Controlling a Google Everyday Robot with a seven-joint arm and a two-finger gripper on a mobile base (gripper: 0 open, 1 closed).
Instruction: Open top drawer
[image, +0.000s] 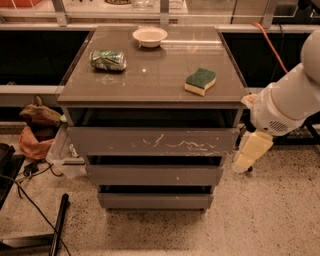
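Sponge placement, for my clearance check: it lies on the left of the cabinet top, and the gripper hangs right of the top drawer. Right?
Not quite. The camera view shows the sponge on the right of the cabinet top, not the left. The gripper does hang right of the top drawer.
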